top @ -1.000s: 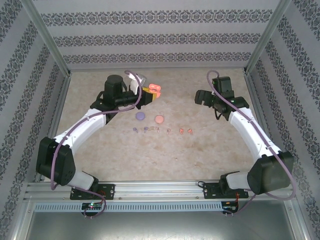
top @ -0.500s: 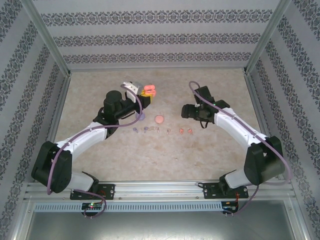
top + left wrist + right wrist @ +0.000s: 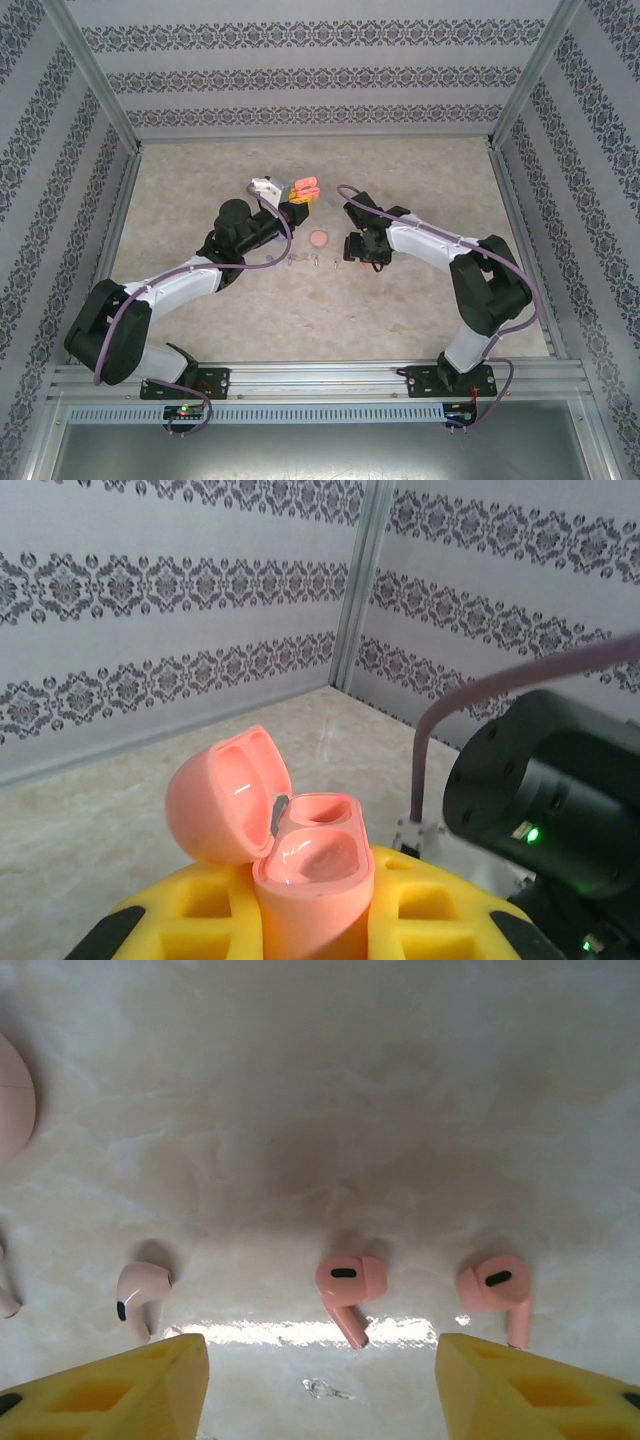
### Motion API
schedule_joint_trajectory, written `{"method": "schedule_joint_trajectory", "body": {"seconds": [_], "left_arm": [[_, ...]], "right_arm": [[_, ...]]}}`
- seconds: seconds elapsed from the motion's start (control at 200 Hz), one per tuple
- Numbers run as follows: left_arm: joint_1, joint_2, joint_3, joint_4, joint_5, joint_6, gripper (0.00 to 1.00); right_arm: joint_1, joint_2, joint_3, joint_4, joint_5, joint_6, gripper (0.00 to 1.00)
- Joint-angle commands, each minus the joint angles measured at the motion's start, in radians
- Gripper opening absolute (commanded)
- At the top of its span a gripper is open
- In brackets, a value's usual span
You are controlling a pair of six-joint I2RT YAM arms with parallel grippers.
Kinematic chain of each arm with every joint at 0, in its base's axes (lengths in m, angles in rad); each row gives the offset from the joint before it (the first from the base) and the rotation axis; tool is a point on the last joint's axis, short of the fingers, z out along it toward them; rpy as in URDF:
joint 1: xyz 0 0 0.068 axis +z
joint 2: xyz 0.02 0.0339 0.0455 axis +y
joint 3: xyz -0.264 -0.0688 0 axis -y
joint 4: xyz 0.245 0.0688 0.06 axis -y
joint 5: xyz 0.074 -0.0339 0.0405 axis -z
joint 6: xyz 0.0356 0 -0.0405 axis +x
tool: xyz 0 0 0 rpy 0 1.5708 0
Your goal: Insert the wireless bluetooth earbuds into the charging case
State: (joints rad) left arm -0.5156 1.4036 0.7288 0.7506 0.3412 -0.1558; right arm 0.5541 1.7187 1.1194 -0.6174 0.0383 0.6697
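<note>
I had swung the right gripper (image 3: 357,250) in from the right to mid-frame, jaws apart and empty over an orange earbud (image 3: 350,1282) lying low-centre in its wrist view, while the left gripper (image 3: 302,198) stayed clenched on the open orange case (image 3: 300,850) just upper-left, ready for loading.
</note>
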Motion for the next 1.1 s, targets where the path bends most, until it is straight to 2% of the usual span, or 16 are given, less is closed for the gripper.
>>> {"method": "schedule_joint_trajectory", "body": {"seconds": [0.0,0.365,1.094], "left_arm": [[-0.014,-0.014,-0.01,0.084,-0.018,-0.03,0.0],[-0.026,-0.033,-0.021,0.079,-0.019,-0.032,0.0],[-0.041,-0.024,0.001,0.082,0.005,-0.033,0.0]], "right_arm": [[0.01,0.029,0.033,-0.01,0.022,0.016,0.57],[0.0,0.092,0.052,0.001,0.031,0.009,0.51],[-0.033,0.151,0.048,0.045,-0.005,-0.005,0.49]]}}
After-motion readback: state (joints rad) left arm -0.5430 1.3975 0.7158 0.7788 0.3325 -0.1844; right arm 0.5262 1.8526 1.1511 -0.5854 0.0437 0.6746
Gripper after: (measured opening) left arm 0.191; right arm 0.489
